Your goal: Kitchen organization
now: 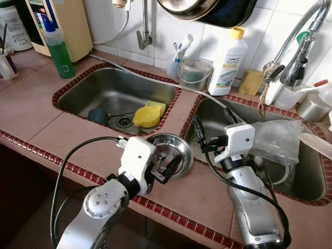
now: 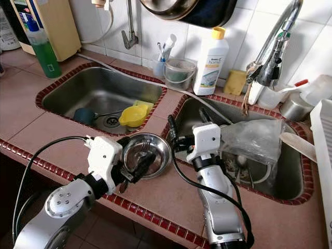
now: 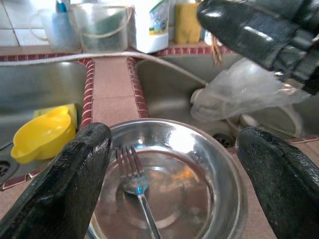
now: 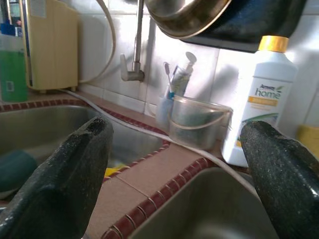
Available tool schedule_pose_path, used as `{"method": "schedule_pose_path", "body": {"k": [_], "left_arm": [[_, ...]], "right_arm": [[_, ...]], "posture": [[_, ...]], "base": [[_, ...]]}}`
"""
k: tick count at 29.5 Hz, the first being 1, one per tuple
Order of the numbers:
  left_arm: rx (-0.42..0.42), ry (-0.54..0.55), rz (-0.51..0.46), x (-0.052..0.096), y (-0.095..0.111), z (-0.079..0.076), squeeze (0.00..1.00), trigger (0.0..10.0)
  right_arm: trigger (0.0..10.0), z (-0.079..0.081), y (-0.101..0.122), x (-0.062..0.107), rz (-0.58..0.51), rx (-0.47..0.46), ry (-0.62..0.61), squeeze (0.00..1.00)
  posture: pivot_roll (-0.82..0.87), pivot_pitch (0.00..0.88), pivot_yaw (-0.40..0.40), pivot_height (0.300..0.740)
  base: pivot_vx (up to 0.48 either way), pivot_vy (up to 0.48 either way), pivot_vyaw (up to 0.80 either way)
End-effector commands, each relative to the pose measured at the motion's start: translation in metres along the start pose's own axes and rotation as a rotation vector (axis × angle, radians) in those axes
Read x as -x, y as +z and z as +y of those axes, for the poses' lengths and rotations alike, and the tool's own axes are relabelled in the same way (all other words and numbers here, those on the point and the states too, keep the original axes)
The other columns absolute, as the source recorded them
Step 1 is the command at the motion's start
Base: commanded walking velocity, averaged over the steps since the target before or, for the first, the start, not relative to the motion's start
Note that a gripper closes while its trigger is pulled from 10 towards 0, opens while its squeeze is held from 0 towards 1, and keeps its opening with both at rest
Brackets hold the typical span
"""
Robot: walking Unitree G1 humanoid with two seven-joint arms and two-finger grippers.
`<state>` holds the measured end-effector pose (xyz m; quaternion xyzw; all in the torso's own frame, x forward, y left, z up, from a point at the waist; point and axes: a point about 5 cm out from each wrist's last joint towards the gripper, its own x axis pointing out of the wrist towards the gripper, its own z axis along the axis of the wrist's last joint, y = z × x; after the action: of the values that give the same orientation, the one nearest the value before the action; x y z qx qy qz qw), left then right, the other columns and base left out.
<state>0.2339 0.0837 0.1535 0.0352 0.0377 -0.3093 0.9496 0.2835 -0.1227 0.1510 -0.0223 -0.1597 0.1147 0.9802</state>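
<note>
Your left gripper (image 1: 167,169) hovers at the near rim of the round stainless-steel bowl (image 1: 179,147), its fingers (image 3: 65,184) spread wide on either side. The bowl sits on the brown tiled worktop (image 1: 62,129) between the two sinks, with a metal fork (image 3: 137,184) lying inside. Your right gripper (image 1: 198,132) hangs just right of the bowl, over the right steel sink (image 1: 306,181), fingers spread and holding nothing. A yellow plastic scoop (image 1: 147,116) lies in the left steel sink (image 1: 104,91).

We see our left hand (image 1: 168,168) open over the steel bowl (image 1: 174,150) on the desk (image 1: 78,129); at two o'clock, our right hand (image 1: 199,136) hovers over the right sink (image 1: 311,181).
</note>
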Motion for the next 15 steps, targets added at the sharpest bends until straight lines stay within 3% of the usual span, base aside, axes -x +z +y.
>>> {"method": "schedule_pose_path", "body": {"k": [1,8,15], "left_arm": [[-0.017,0.022,0.023,-0.004,0.0,0.0,0.0,10.0],[-0.021,0.047,0.098,-0.013,-0.001,-0.004,0.0,10.0],[-0.02,0.073,0.173,-0.013,-0.006,-0.003,0.0,10.0]], "right_arm": [[10.0,-0.002,0.004,0.001,-0.008,0.008,-0.017,0.0],[10.0,0.0,0.011,0.004,-0.013,0.0,-0.03,0.0],[10.0,0.011,0.011,0.026,0.06,-0.053,0.051,0.0]], "posture": [[-0.02,0.085,-0.004,0.74],[-0.03,0.101,0.013,0.74],[-0.05,0.13,0.019,0.74]], "base": [[0.0,0.0,0.0],[0.0,0.0,0.0],[0.0,0.0,0.0]]}}
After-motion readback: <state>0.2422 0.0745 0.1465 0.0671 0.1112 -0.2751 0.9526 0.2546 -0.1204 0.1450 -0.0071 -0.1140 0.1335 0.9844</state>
